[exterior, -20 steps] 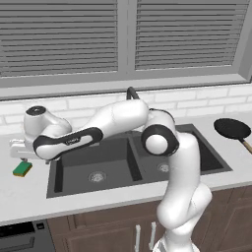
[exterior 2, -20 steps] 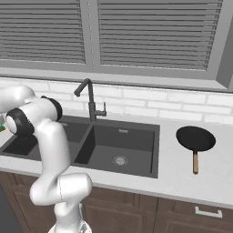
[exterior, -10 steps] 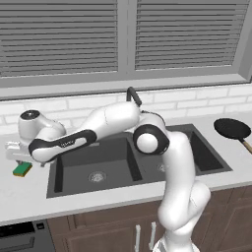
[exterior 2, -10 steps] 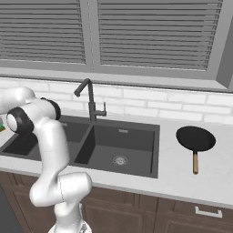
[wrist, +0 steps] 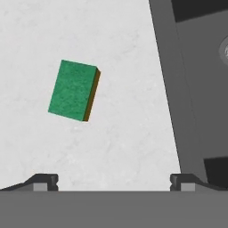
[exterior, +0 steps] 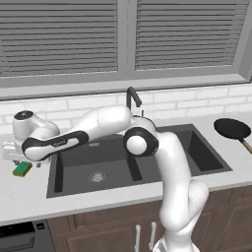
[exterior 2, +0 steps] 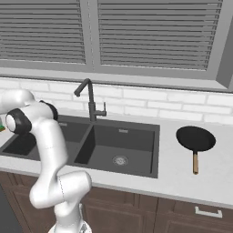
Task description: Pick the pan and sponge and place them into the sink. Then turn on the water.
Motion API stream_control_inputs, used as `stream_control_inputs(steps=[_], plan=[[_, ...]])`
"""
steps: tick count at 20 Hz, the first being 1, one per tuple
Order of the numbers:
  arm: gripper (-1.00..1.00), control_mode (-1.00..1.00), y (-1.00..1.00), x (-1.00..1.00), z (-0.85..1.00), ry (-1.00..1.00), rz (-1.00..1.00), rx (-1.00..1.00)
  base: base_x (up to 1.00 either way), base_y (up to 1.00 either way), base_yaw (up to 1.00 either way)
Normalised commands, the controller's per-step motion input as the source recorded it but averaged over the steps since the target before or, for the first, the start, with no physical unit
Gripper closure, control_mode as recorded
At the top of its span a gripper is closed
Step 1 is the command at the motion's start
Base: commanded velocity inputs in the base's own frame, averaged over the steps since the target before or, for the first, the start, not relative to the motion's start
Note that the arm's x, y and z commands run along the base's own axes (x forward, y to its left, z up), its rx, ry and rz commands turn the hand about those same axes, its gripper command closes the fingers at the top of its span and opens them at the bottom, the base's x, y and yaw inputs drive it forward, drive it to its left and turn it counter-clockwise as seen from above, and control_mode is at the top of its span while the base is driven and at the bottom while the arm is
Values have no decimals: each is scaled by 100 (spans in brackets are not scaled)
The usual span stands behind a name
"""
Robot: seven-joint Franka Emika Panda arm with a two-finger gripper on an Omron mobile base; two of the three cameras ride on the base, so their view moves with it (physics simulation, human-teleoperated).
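The sponge (wrist: pixel 72 90), green on top with a yellow-brown side, lies flat on the pale counter left of the sink (exterior: pixel 74 170). It also appears as a small block (exterior: pixel 22 169) in the left base view. My gripper (wrist: pixel 114 182) hangs above the counter with its two tips wide apart, open and holding nothing; the sponge lies ahead of the tips, nearer the left one. My hand (exterior: pixel 15 156) hovers well above the counter. The black pan (exterior 2: pixel 195 139) rests on the counter right of the sink (exterior 2: pixel 150 150), its brown handle (exterior 2: pixel 195 163) pointing to the front. The dark faucet (exterior 2: pixel 91 100) stands behind the basins; no water runs.
The sink's dark rim (wrist: pixel 178 89) runs along the right of the hand view, close to the sponge. A white brick backsplash and a window with blinds stand behind the counter. My arm stretches across the left basin (exterior: pixel 98 170).
The hand has shifted a little to the left, toward the sponge. The sponge and the pan have not moved.
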Motion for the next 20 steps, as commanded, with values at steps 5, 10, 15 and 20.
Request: stream_control_inputs(steps=[5, 10, 15, 20], plan=[[-100, -100, 12, 19, -15, 2, -3, -1, 0, 0, 0], [-100, -100, 14, 16, -21, 0, -3, 0, 0, 0, 0], [-100, -100, 14, 14, -23, 0, -2, -1, 0, 0, 0], [-100, -100, 14, 14, -20, 0, -2, 0, 0, 0, 0]])
